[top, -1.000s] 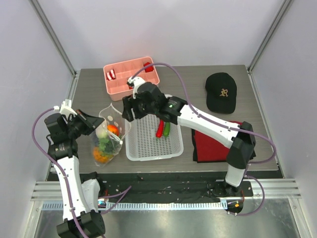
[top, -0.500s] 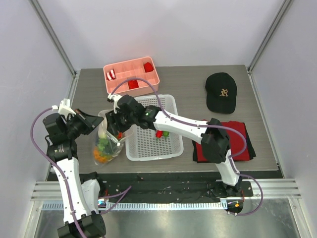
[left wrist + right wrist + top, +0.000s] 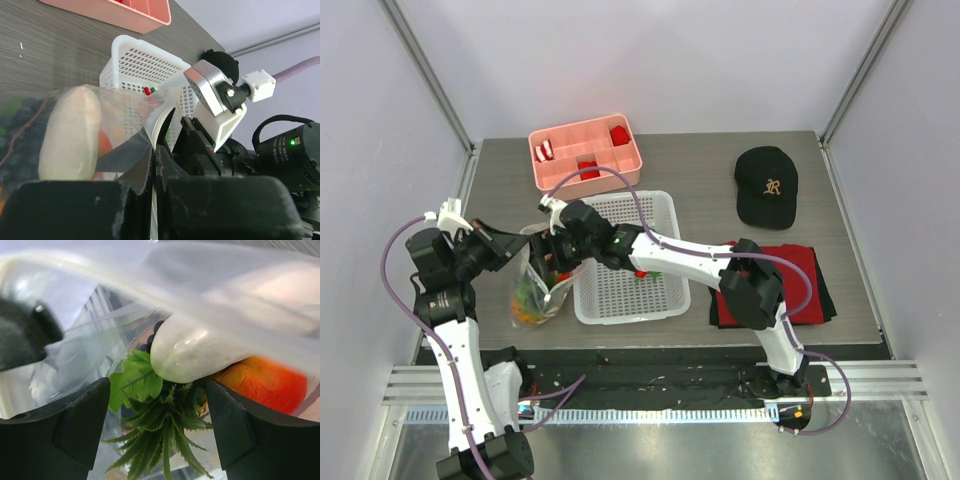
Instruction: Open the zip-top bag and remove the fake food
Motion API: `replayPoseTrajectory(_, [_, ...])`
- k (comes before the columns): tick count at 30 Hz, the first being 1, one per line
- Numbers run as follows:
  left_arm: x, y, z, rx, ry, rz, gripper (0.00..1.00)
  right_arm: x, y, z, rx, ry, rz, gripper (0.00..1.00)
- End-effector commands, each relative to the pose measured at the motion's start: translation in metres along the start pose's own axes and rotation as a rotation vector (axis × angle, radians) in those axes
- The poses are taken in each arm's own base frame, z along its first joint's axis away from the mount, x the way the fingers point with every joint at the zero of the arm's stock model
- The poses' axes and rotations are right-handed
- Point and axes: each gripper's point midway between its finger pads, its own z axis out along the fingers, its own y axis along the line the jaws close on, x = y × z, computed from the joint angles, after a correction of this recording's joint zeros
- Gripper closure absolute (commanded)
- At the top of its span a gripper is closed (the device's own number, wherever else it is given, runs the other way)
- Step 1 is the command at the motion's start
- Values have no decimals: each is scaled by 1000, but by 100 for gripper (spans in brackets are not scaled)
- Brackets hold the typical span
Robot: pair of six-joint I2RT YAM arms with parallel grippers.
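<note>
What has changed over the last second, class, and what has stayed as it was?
The right tool swung left from above the white basket and dipped into the mouth of the zip-top bag. It now stands open astride the fake food, gripping nothing yet. The left tool stays shut on the bag's edge. The basket, pink tray and cap have not moved.
</note>
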Motion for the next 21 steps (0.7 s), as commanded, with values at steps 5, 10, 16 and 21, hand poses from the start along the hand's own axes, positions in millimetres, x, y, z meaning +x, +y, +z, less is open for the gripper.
replayPoseTrajectory(5, [-1,-16,-4,59,-7,7,100,-48,0,8,32,-234,217,14])
replayPoseTrajectory(10, [0,-16,-4,71,-5,-1,100,-50,-19,28,112,-241,281,14])
replayPoseTrajectory(16, [3,-14,-1,72,6,-7,100,-41,-51,42,222,-266,364,13])
replayPoseTrajectory(21, [7,-9,0,69,11,-11,100,-42,-56,45,222,-277,382,14])
